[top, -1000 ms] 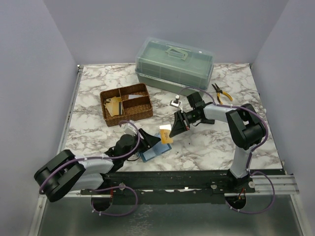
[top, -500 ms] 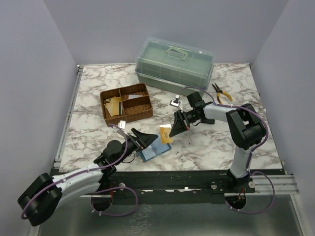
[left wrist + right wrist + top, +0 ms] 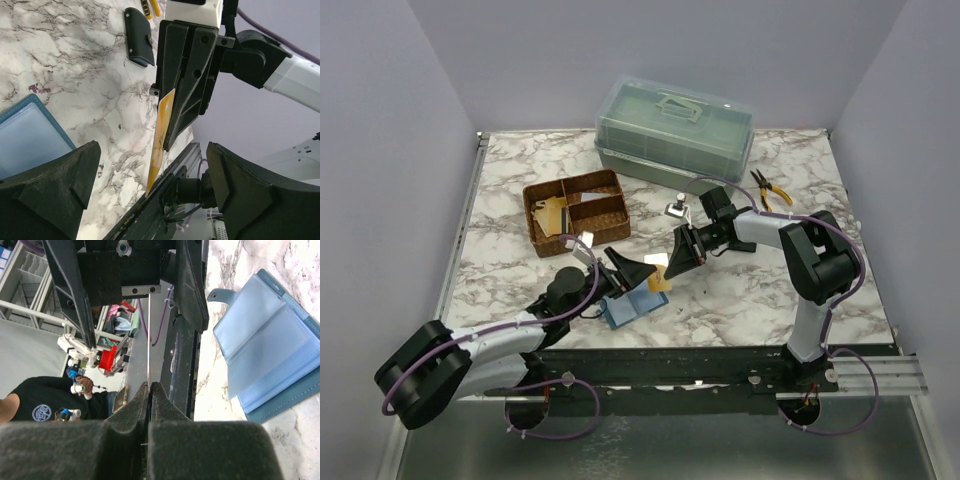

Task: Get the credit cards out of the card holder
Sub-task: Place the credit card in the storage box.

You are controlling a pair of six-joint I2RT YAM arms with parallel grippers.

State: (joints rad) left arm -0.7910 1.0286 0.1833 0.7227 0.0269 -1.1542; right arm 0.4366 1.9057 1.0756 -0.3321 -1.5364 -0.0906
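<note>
The teal-blue card holder (image 3: 629, 309) lies open on the table near the front edge; it also shows in the left wrist view (image 3: 27, 137) and the right wrist view (image 3: 272, 340). My right gripper (image 3: 672, 266) is shut on one tan-orange credit card (image 3: 659, 283) and holds it on edge above the table, clear of the holder. The card shows edge-on in the right wrist view (image 3: 149, 335) between the shut jaws of the right gripper (image 3: 150, 386). My left gripper (image 3: 638, 272) is open and empty, its fingers (image 3: 55, 195) standing either side of the card (image 3: 161, 135) without touching it.
A black wallet (image 3: 138, 36) lies beyond the right gripper. A wicker divided basket (image 3: 576, 211) stands at the back left, a green translucent toolbox (image 3: 675, 124) at the back, yellow-handled pliers (image 3: 771, 189) at the right, and a small camera on the right arm.
My left gripper swung back, then moved right toward the held card, and now stands open around it. The right gripper and card have stayed in place.
</note>
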